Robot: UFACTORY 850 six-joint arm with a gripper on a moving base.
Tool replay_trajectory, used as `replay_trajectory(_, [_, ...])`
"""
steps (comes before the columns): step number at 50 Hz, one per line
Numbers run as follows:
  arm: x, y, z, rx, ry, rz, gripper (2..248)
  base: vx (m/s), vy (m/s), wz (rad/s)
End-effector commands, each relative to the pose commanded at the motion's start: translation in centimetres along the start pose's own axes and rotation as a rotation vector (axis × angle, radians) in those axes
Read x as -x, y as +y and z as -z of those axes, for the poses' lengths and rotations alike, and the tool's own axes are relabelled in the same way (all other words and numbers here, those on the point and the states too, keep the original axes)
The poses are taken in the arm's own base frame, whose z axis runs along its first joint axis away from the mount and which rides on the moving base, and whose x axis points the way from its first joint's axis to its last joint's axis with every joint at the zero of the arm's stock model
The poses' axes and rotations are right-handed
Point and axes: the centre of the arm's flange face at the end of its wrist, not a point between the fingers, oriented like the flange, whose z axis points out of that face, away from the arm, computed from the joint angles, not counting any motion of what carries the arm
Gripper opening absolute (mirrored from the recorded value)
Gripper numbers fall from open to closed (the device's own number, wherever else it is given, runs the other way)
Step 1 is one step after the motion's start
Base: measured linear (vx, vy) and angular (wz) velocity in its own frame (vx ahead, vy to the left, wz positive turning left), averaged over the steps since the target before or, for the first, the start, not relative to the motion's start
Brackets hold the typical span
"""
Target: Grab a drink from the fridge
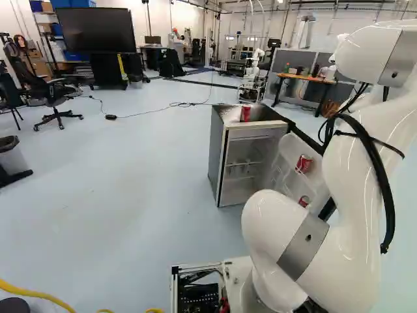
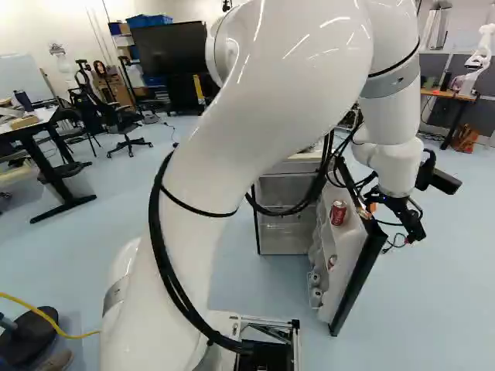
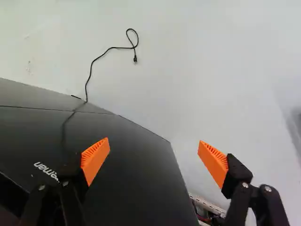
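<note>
1. Ahead of the arm (image 1: 345,261), a small fridge (image 1: 221,163) stands open, one red can (image 1: 245,113) on top, others (image 2: 338,212) in its door (image 2: 346,259).
2. Between the gripper (image 2: 396,216) and those door cans, the door blocks the way; the fingers (image 3: 95,160) stand apart.
3. Beyond it, a black cord (image 3: 111,48) crosses the floor; farther off stands an office chair (image 1: 55,98).

Robotics lab: another robot (image 2: 480,60), office chair (image 1: 57,96), big screen (image 1: 96,30), grey partitions (image 1: 281,61).
</note>
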Motion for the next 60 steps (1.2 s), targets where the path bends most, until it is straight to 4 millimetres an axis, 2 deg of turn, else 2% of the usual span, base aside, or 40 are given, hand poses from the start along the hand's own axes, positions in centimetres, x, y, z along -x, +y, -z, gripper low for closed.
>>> replay_trajectory(19, [2.7,-0.3,1.3,0.000,-0.027,0.010,247,0.000,0.000,0.000])
replay_trajectory(60, [9.7,-1.3,4.4,-0.005,-0.089,0.046,247,0.000,0.000,0.000])
